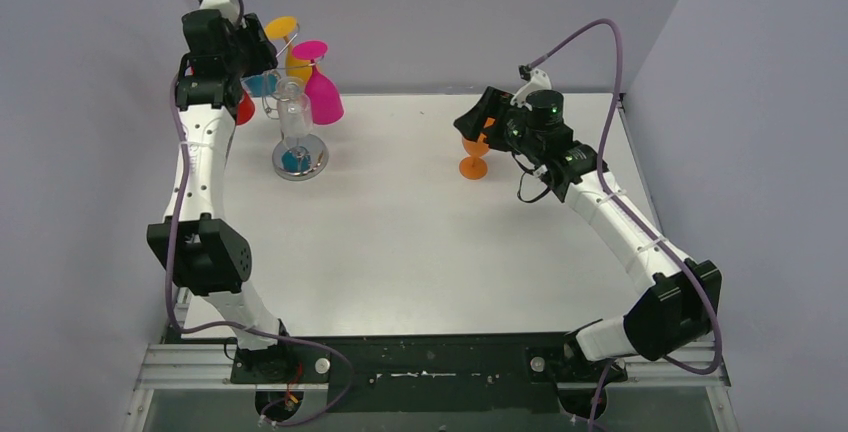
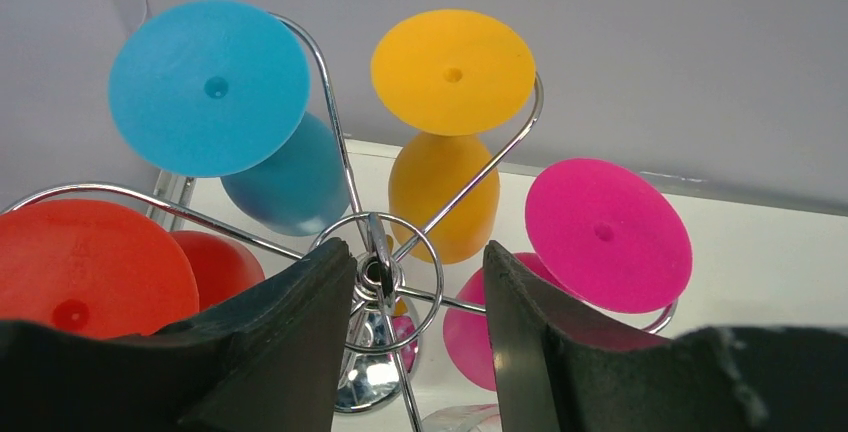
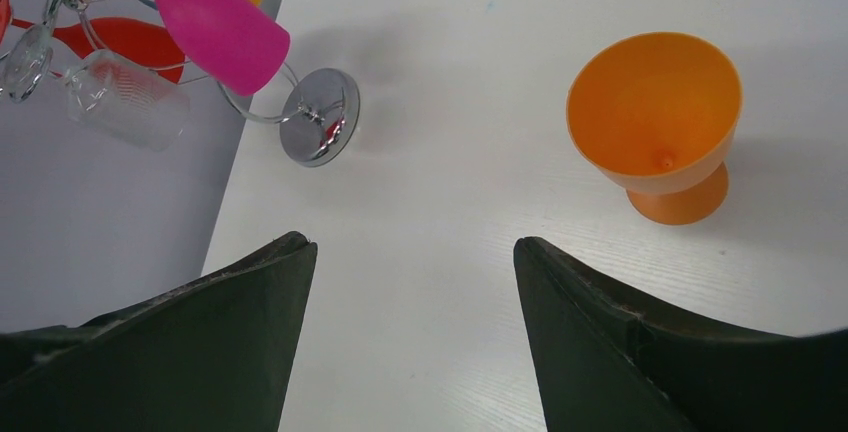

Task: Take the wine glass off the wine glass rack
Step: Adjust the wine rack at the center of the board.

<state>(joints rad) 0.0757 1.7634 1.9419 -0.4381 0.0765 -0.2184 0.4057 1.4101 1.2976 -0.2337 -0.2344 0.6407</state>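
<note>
The wine glass rack (image 1: 298, 160) stands at the back left, and its wire hub (image 2: 378, 272) shows from above in the left wrist view. Upside-down wine glasses hang from its arms: blue (image 2: 210, 87), yellow (image 2: 452, 72), pink (image 2: 607, 234), red (image 2: 85, 267) and a clear one (image 1: 291, 107). My left gripper (image 2: 415, 250) hovers over the rack top, its jaws apart on either side of the hub ring and clamping nothing. My right gripper (image 3: 412, 242) is open above bare table, next to an orange wine glass (image 3: 655, 117) standing upright.
The rack's shiny round base (image 3: 320, 117) sits near the table's (image 1: 420, 242) left edge. Grey walls close in the back and both sides. The orange glass (image 1: 475, 152) stands right of centre, just under the right wrist.
</note>
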